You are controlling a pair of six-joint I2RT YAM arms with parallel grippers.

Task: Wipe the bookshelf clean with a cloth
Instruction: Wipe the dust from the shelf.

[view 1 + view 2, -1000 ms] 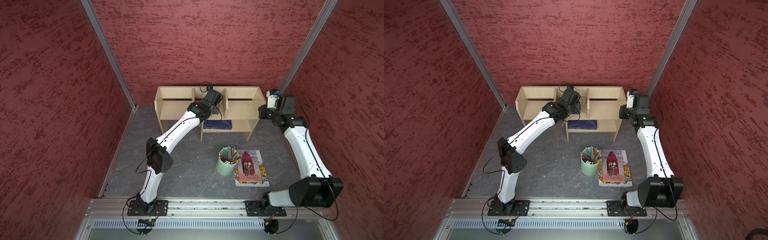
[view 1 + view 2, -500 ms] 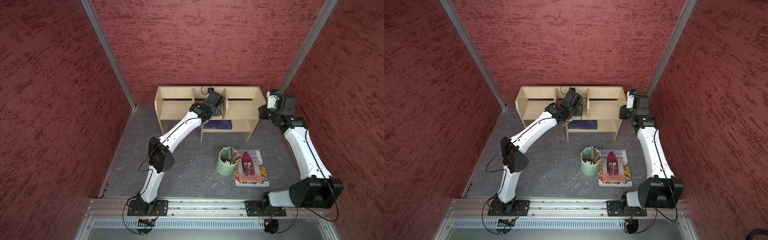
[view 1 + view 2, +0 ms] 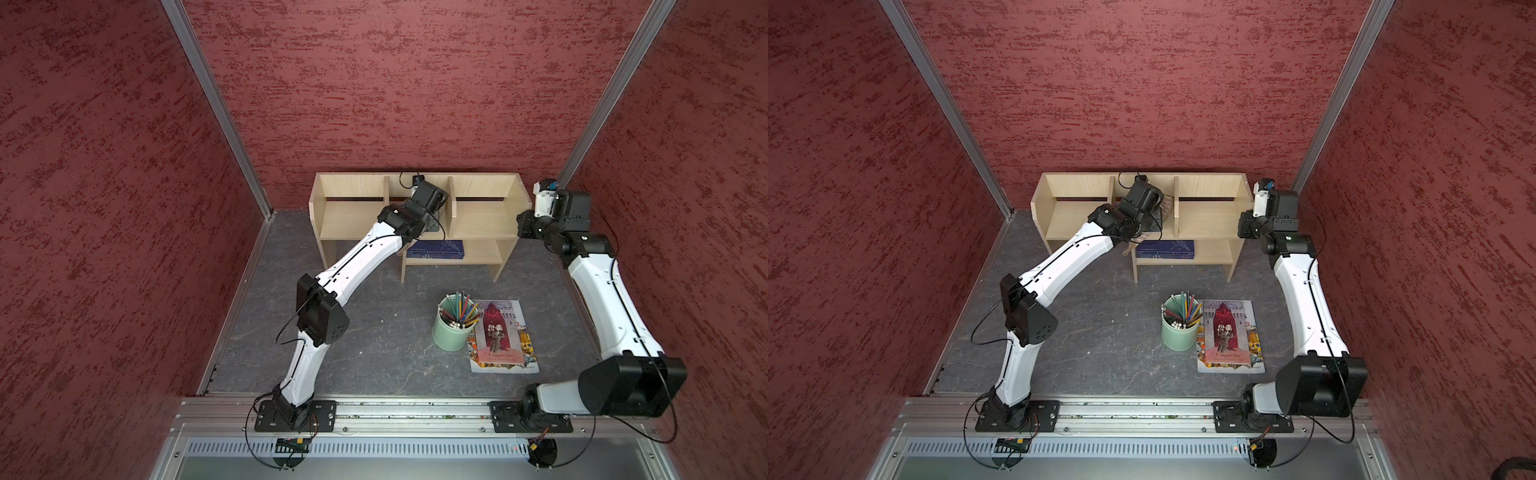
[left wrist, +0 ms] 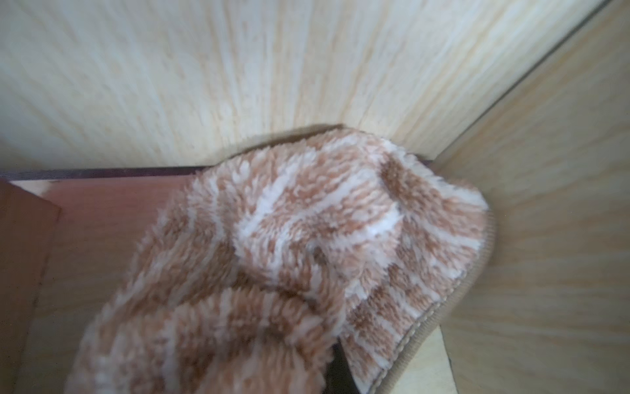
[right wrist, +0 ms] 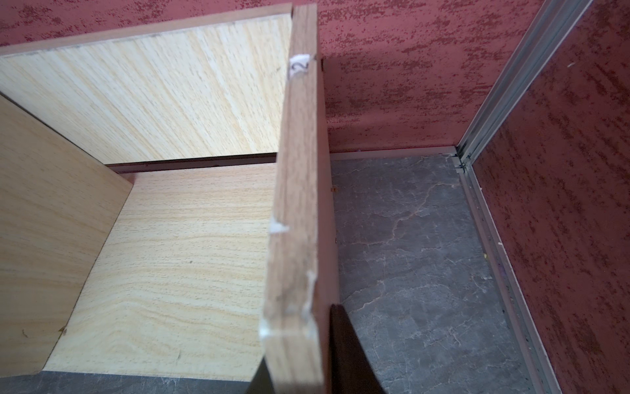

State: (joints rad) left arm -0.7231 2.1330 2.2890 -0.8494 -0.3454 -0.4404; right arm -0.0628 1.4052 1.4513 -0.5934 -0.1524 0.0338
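- Nearest, on the tabletop (image 3: 374,345), the cup of pencils (image 3: 452,334) and the magazine (image 3: 505,340) sit side by side, well apart from the work.
- Further in, a blue book (image 3: 434,248) lies on the lower shelf of the bookshelf (image 3: 478,218).
- The right arm (image 3: 602,299) is at the bookshelf's right end, as it was a second ago. Its jaws straddle the end panel, one dark finger (image 5: 344,341) outside it, and look clamped on the panel to steady the unit.
- The left arm (image 3: 357,257) reaches into the middle compartment. Over the last second its wrist has crept only slightly downward.
- Its jaws are buried under the cloth (image 4: 306,238) in the wrist view. They are together, pinching the cloth, and a tail of it hangs over the shelf's front edge.
- Farthest, the cloth is bunched into the back corner, where the shelf floor, back panel and divider meet.
- That small shift suggests this stroke has run out of room. The next pass probably needs a pull back toward the front, or a move to another compartment.
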